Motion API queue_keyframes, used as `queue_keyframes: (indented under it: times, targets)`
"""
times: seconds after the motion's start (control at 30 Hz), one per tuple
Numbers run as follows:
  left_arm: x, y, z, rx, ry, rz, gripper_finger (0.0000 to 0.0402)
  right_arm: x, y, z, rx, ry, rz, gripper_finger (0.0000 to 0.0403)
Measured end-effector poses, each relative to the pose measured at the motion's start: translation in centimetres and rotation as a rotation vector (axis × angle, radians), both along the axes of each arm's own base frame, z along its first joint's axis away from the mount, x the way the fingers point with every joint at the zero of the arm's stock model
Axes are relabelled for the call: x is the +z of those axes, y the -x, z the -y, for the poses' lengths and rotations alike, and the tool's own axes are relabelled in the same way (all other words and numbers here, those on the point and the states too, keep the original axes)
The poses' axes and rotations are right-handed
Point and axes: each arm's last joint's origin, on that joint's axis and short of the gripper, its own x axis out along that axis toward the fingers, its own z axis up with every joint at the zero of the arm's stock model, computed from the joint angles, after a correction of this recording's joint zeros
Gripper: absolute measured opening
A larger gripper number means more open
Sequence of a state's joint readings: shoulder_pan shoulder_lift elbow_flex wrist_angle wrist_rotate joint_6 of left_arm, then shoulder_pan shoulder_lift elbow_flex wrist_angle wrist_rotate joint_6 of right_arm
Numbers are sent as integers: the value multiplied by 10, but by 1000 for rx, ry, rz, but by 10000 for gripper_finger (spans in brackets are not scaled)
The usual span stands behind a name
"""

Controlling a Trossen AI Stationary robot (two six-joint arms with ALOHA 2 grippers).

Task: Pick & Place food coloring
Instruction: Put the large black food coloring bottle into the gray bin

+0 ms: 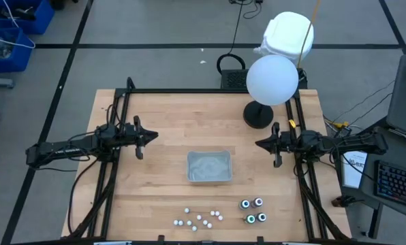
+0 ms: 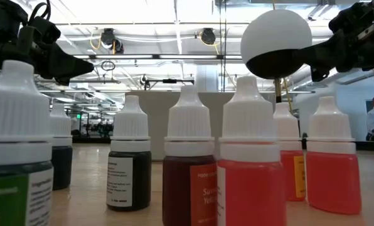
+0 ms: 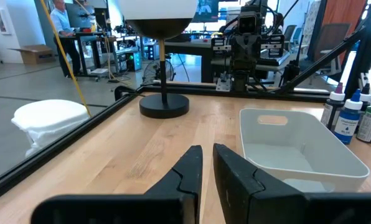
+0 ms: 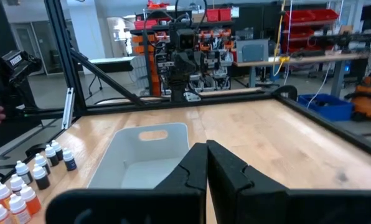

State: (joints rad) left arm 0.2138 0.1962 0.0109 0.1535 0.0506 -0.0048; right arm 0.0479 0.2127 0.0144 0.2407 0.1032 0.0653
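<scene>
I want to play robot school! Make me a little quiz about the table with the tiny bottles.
1. True or false: the clear rectangular plastic tray has a bottle inside it.
2. Where do the tiny dark squat bottles with green- or blue-ringed tops stand?
A. in the tray
B. on the wooden table, on the right arm's side of the tray
C. touching the black lamp base
3. How many of these dark bottles are there?

Key: 1 false; 2 B; 3 four.
</scene>
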Motion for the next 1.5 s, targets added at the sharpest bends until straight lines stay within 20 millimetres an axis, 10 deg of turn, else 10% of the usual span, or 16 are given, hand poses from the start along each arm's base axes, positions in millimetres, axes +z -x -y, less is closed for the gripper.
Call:
queue_keyframes:
  times: [1.5]
  targets:
    - [-2,-1,-3,109,129,6,47,9,1,0,-6,93,88,0]
